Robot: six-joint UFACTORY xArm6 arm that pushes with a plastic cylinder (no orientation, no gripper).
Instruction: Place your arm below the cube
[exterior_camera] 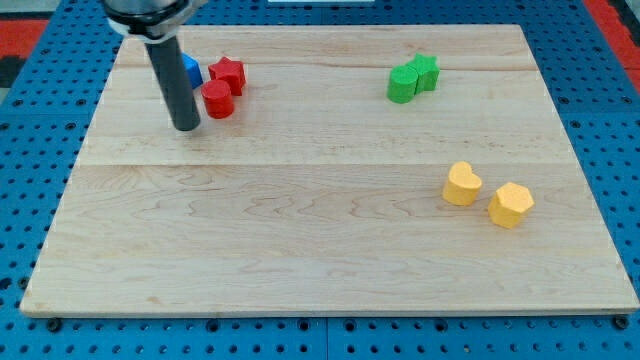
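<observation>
The risk, as I judge it, is a sideways nudge: my tip [186,127] rests on the board [320,240] just left of the red cylinder [217,100], so drifting right would knock it into the red star [229,74]. The rod leans up and left, hiding most of the blue cube [191,70], which lies at the far left directly beyond my tip. There is no pincer here to report.

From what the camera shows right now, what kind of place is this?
Probably a robotics lab bench for pushing tests. A pale wooden board lies on a blue perforated base, with small coloured blocks such as the yellow heart, and my tip rests beside the red cylinder.
</observation>
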